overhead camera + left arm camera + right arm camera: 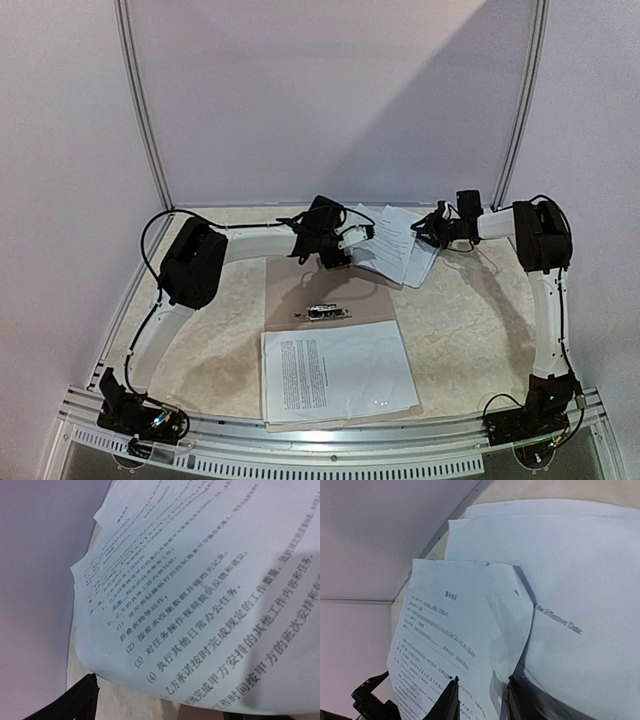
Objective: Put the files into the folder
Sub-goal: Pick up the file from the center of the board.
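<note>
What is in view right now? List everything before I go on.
loose files: several sheets, white with black print, fanned at the far middle of the table, beyond the folder.
single file: one, white with black print, lying on the folder's near part.
folder: one, tan-brown, open flat at the table's middle.
clip: one, shiny metal, on the folder just beyond the single file.
table: one, beige marbled.
left gripper: one, black, at the loose files' left edge; open.
right gripper: one, black, at their right edge, a sheet between its fingers; grip unclear.
</note>
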`<state>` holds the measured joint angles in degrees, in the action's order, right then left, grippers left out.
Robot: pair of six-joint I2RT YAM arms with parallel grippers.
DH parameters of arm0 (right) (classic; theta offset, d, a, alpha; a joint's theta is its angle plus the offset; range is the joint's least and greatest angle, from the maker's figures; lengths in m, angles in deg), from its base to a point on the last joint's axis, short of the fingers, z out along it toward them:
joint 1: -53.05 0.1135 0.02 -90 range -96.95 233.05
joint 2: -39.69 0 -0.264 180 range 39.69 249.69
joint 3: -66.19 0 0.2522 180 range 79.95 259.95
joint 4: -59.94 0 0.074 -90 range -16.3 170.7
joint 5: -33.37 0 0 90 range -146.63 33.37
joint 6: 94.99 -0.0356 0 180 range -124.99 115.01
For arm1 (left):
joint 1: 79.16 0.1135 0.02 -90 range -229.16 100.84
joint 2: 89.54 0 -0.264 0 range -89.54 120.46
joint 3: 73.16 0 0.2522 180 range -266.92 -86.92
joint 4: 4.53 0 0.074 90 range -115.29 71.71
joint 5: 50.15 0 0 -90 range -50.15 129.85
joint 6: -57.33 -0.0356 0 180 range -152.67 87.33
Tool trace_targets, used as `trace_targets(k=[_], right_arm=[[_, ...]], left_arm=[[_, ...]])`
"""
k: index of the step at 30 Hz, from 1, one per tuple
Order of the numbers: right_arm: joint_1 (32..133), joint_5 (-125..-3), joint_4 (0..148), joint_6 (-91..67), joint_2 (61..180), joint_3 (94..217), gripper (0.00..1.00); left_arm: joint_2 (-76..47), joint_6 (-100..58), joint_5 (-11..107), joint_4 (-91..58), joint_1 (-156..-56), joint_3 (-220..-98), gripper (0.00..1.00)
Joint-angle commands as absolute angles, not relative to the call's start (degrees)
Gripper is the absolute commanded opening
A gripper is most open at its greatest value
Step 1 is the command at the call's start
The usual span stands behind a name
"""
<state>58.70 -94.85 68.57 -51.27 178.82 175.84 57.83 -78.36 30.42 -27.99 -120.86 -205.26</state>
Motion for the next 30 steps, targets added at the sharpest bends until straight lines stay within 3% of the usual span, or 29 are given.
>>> trace_targets(k=[1,5,8,12,21,24,30], right_arm=[[59.1,-85.1,71.7,-50.7,176.6,171.7,0.34],[59.2,-85.6,72.1,-51.4,176.2,170.9,0.35],[59.1,-87.9,70.6,-52.6,176.1,170.1,0.41],[59.9,-96.8,61.8,-58.5,176.6,169.0,0.48],[63.0,-104.7,42.0,-71.5,176.8,165.9,0.49],[63.6,-104.2,43.1,-72.5,176.4,166.0,0.49],[64.0,-93.2,60.1,-61.5,174.7,166.0,0.46]], left_arm=[[59.8,-78.5,31.6,-29.4,-121.9,-205.7,0.86],[59.8,-78.7,31.6,-29.3,-121.9,-205.7,0.85],[59.8,-78.8,31.5,-29.2,-121.9,-205.6,0.86],[60.0,-79.2,31.7,-29.0,-121.9,-205.6,0.85],[60.0,-79.5,31.9,-29.4,-122.0,-205.4,0.85],[59.8,-79.8,32.2,-29.4,-122.1,-205.3,0.85],[59.4,-79.8,32.4,-29.5,-122.1,-205.2,0.85]])
